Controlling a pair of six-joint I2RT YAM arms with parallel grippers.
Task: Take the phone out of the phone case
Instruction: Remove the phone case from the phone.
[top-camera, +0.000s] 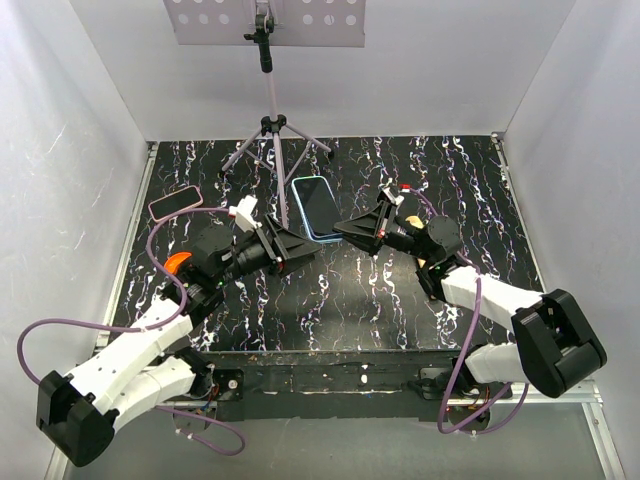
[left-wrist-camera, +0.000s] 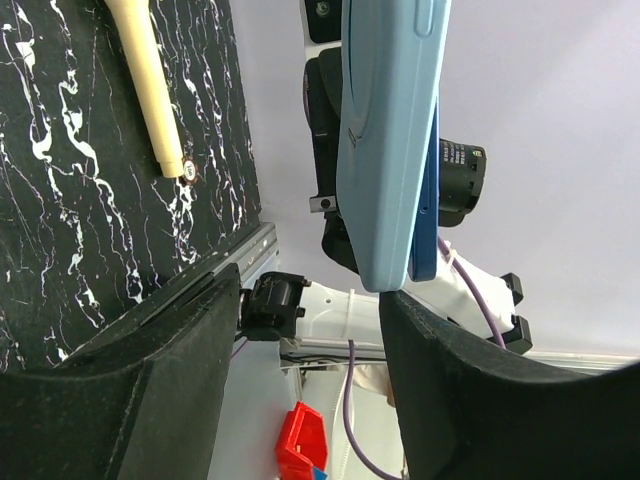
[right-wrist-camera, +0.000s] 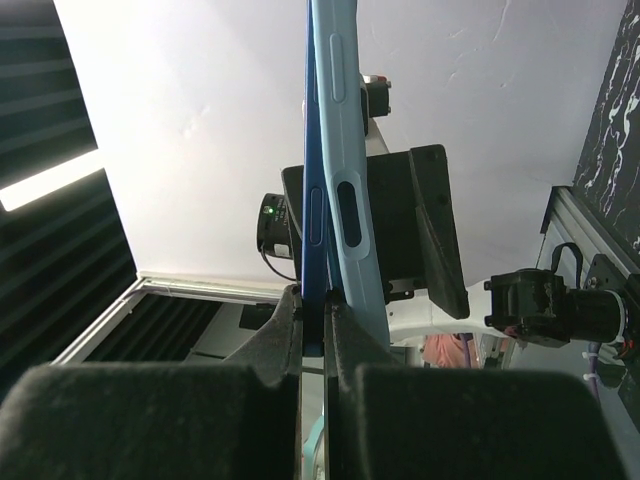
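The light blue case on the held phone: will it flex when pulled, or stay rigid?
Probably flexes: in the right wrist view the light blue case peels away from the phone along one edge. Likely grippy, not slick, judging by its matte finish. The phone looks stiff: its edge runs straight into the shut right tool.

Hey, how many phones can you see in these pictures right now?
2. A phone in a light blue case is held at mid-table by the right gripper; a phone with a pink edge lies flat at far left. Nothing suggests a hidden one.
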